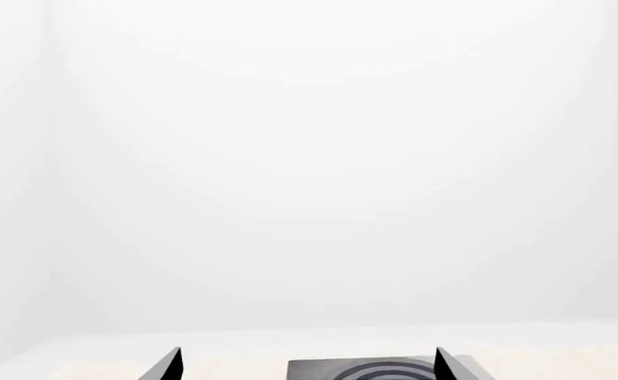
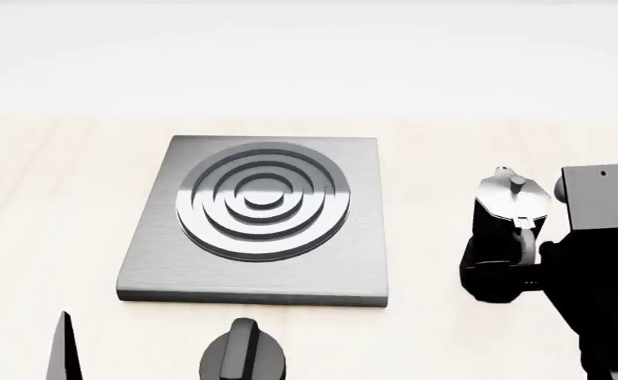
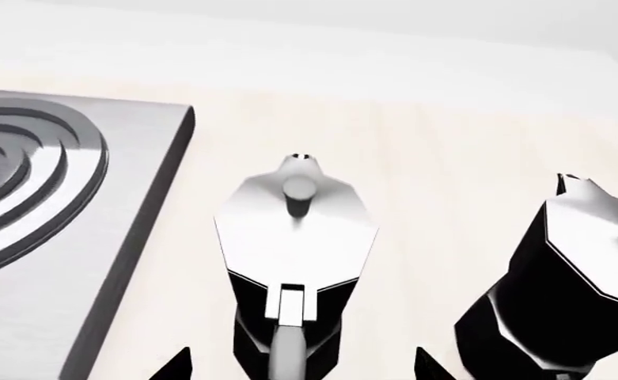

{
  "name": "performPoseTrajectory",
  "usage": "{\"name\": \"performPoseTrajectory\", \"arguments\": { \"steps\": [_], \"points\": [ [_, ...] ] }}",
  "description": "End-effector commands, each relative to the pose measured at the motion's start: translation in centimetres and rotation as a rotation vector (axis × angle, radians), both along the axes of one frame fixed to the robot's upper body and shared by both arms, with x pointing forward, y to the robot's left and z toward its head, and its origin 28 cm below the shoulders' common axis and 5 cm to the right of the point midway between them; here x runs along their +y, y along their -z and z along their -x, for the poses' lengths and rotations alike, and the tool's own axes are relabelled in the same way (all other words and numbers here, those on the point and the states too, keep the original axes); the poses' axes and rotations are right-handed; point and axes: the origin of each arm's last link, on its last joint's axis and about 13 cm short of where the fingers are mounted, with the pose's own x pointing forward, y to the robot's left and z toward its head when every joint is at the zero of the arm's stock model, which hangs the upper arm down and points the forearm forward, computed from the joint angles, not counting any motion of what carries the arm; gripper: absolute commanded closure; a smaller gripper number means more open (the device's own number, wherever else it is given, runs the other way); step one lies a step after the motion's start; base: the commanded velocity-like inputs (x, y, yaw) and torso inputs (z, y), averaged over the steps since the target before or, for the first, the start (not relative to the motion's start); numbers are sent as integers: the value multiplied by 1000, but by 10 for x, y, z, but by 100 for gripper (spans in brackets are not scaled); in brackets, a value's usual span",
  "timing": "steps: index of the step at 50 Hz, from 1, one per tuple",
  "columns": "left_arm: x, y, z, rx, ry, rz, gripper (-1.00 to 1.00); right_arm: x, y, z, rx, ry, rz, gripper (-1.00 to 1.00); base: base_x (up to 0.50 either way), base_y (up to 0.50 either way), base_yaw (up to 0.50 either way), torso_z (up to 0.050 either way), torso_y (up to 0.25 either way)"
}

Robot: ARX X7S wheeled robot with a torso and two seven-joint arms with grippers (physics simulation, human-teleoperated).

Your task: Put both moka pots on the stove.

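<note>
- While the right gripper (image 3: 303, 366) hangs low over the table (image 2: 55, 206), its two dark fingertips (image 3: 173, 366) stand spread apart, one to each side of the nearer moka pot (image 3: 293, 237), without touching its body as far as the right wrist view shows.
- That pot stands upright between the open fingers, its curved handle (image 3: 286, 344) turned toward the gripper and its silvery lid with the small knob facing up.
- Just beside it, a second moka pot (image 3: 573, 293) stands outside the fingers, also upright on the table and apart from the first.
- At the near edge of the head view lies a low round black knob (image 2: 243, 348), and the left gripper (image 1: 306, 366) has its tips held wide, nothing between them.
- Beyond the knob, the stove (image 2: 261, 277) lies flat on the table with its ringed burner (image 2: 262, 198) bare; both pots stand off it, to its right.
- Farther back, the pale tabletop ends at a plain white wall (image 1: 309, 158).
</note>
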Motion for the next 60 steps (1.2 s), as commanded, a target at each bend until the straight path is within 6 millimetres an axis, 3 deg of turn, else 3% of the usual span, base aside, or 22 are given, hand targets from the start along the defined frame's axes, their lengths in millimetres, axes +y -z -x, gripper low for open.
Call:
{"name": "performPoseTrajectory", "arguments": {
  "steps": [1, 58, 59, 60],
  "points": [
    [0, 1, 0, 2, 0, 0, -100, 1, 8, -4, 11, 8, -12, -100, 0, 0, 0, 0, 0],
    [0, 1, 0, 3, -1, 0, -100, 2, 30, -9, 50, 30, -30, -100, 0, 0, 0, 0, 0],
    [0, 1, 0, 2, -1, 0, -100, 2, 29, -9, 48, 29, -27, 100, 0, 0, 0, 0, 0],
    [0, 1, 0, 2, -1, 0, -100, 2, 29, -9, 48, 27, -28, 100, 0, 0, 0, 0, 0]
  ]
}}
